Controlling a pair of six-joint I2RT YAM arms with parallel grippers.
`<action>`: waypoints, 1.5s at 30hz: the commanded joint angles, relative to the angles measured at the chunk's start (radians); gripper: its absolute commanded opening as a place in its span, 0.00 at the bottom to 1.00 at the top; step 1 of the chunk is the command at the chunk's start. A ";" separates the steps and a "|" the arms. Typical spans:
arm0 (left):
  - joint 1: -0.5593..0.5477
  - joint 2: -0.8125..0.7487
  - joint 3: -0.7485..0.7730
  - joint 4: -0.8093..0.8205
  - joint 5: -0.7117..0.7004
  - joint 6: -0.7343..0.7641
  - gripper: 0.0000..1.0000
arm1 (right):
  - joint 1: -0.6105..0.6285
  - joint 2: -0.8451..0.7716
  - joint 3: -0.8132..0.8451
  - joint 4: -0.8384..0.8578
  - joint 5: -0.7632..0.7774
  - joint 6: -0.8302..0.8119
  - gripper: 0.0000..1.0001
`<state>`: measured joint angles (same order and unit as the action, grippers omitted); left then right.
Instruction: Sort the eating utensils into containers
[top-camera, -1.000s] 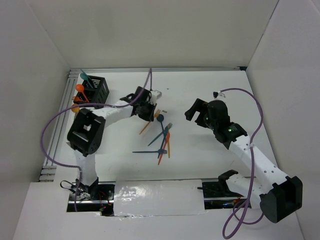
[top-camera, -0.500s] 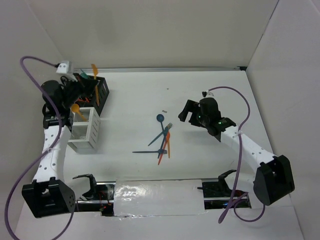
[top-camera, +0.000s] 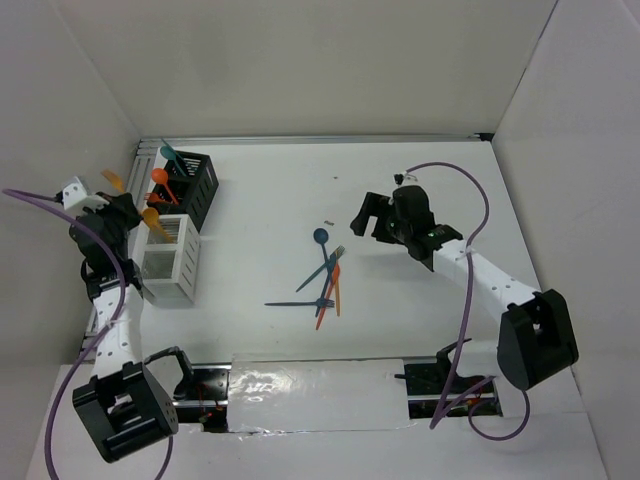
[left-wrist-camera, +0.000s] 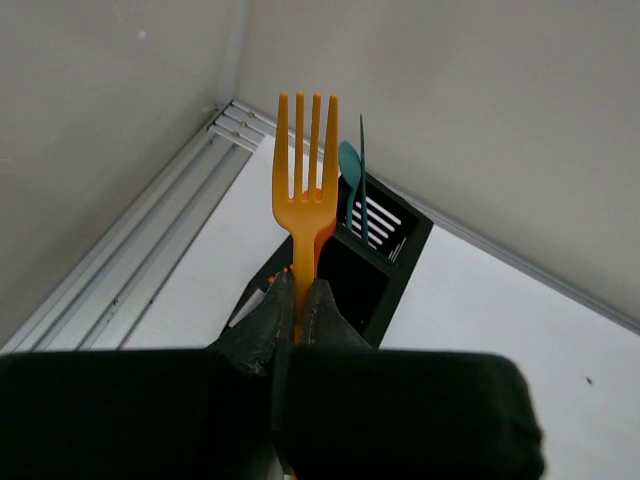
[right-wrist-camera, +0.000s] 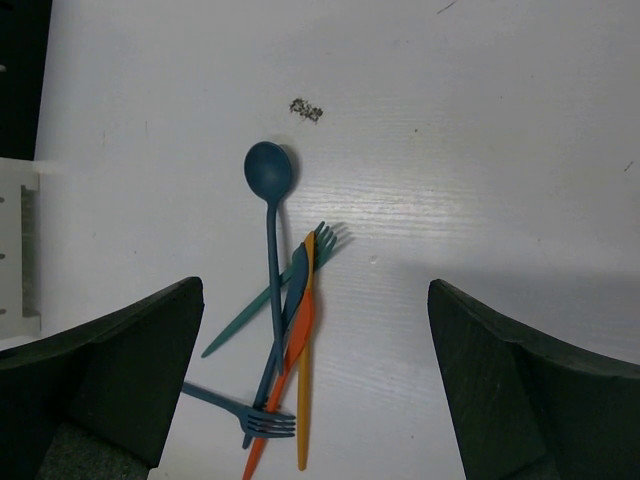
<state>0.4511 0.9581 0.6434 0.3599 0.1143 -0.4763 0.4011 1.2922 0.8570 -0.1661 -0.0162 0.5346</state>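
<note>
Left wrist view: thin orange plastic fork upright, tines up, pinched high on handle by left gripper, jaws shut tight on it; black slotted caddy beyond. Judged light, bendy, slippery; best gripped mid-handle. Right gripper wide open, empty, over loose spoons and forks on white table.

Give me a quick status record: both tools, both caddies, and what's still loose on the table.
Left tool: shut on orange fork, tines up
Right tool: open, empty, facing the pile
Black caddy: teal and orange utensils inside
White caddy: one orange utensil sticking out
Pile: blue spoon, teal fork, blue fork, orange pieces, crossed
</note>
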 joint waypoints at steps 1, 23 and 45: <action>0.008 0.008 -0.016 0.223 -0.031 0.008 0.00 | -0.011 0.028 0.056 0.063 -0.011 -0.019 1.00; -0.034 0.108 -0.241 0.580 0.098 0.083 0.09 | -0.018 0.136 0.076 0.100 -0.031 -0.002 0.99; -0.037 -0.103 0.002 0.147 0.200 0.226 0.94 | -0.016 0.018 0.034 0.057 -0.018 0.016 1.00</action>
<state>0.4164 0.9314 0.5312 0.5674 0.2245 -0.3389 0.3916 1.3716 0.8856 -0.1219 -0.0483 0.5411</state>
